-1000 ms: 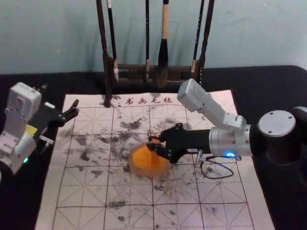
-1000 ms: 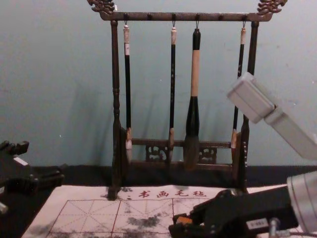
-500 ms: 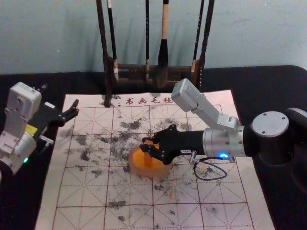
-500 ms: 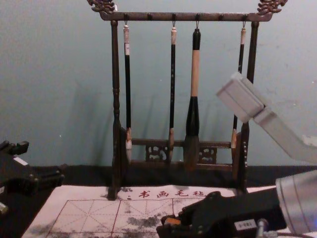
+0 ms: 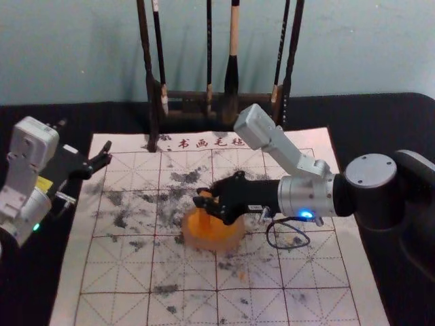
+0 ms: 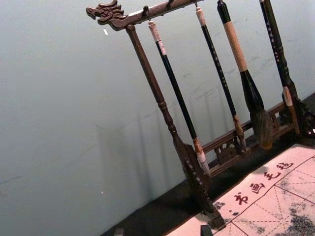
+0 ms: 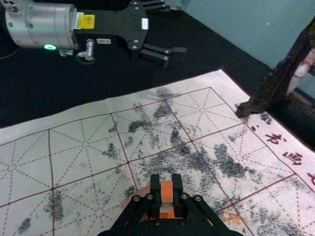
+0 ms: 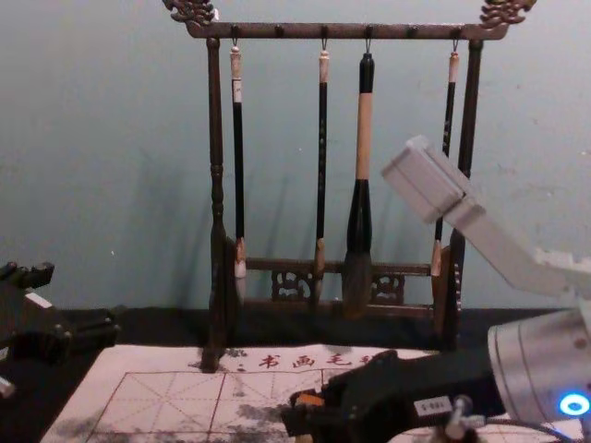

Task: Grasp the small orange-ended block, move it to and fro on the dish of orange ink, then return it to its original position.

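The right gripper [image 5: 206, 201] pinches the small block [image 7: 167, 191] over the orange dish [image 5: 231, 239]. The left gripper [image 5: 108, 153] is wide open by the mat's [image 5: 132, 141] far left corner.

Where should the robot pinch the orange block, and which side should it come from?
Probably near its upper end, coming from the robot's right, with a finger on each opposite side, as the right gripper has it now. The block is narrow and upright, so that grip should leave its lower end free for the dish.
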{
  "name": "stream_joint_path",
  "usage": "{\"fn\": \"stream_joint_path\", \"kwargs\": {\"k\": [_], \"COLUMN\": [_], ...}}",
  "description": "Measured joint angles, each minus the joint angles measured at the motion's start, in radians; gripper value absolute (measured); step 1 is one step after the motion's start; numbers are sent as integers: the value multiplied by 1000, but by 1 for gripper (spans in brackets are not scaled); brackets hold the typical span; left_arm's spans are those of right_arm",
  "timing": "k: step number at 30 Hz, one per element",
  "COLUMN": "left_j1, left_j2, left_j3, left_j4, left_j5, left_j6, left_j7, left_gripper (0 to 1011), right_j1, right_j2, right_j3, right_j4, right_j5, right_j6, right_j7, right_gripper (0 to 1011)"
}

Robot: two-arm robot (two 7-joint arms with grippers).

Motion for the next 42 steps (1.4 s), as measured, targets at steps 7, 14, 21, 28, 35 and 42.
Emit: {"fn": "stream_joint_path", "kwargs": {"k": [7,14,21,28,35,42], "left_j1": [0,0,0,0,0,0], "left_j2": [0,0,0,0,0,0], "left_j3": [0,0,0,0,0,0], "left_j4": [0,0,0,0,0,0], "left_j5": [0,0,0,0,0,0], "left_j6": [0,0,0,0,0,0], "left_j7": [0,0,0,0,0,0], "left_gripper": [1001,1001,1001,1001,1001,1001], "right_j1": [4,4,-2,-17,-32,-41], "right_j2": [-8,-3,13,35,51,60], "right_j3": [8,18,31,38,39,35], "right_j4": [11,15,5,-18,-43,-60], "right_j5": [1,-1,-1,4,14,22], "right_j6": [8,11,14,16,20,22], "right_j7": [-17,-26,-29,-22,-12,-5], "right_gripper": [124,124,124,124,124,124]}}
